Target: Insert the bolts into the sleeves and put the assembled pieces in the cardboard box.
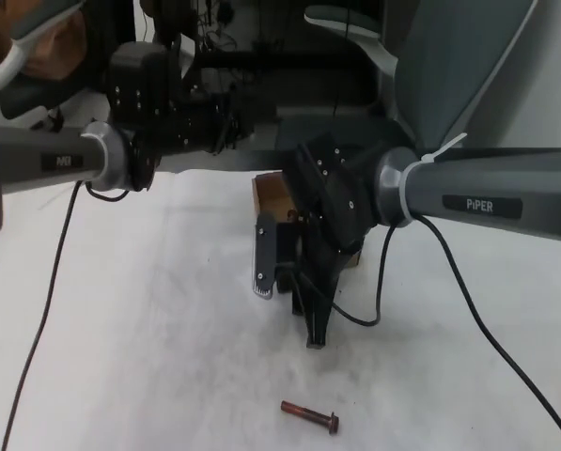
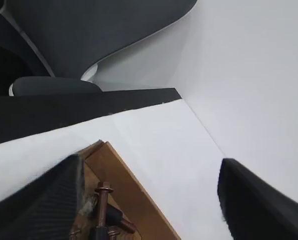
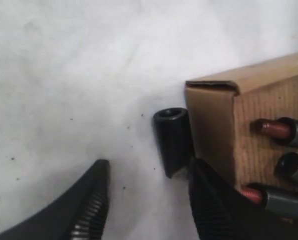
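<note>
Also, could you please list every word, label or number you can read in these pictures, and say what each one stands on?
Grey forearm of the right arm: one short white word, a maker's mark, left unquoted.
Grey forearm of the left arm: small white mark on a dark patch, too blurred to read.
Brown cardboard box, loose copper-coloured bolt, black cylindrical sleeve: no print seen.
</note>
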### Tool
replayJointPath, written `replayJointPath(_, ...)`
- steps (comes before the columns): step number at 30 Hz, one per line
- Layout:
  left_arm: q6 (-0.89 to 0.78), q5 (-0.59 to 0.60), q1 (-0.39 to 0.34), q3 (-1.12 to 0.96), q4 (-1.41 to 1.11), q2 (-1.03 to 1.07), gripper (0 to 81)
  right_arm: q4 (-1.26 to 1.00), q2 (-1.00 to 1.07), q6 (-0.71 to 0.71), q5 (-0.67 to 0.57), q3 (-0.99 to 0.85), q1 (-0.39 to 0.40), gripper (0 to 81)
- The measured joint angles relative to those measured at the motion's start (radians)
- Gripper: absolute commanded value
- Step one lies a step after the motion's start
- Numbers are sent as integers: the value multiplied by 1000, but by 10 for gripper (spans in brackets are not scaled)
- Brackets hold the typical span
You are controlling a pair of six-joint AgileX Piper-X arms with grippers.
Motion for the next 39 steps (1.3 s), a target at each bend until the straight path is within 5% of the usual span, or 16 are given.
replayJointPath(19,12,5,5,27,21,0,700,66,1,-4,40,-13,48,462)
replayJointPath(29,-14,27,86,27,21,0,700,-19,-2,-4,15,-23,48,462)
replayJointPath(39,-26,52,91,27,21,0,700,-16,23,-4,2,-67,48,549)
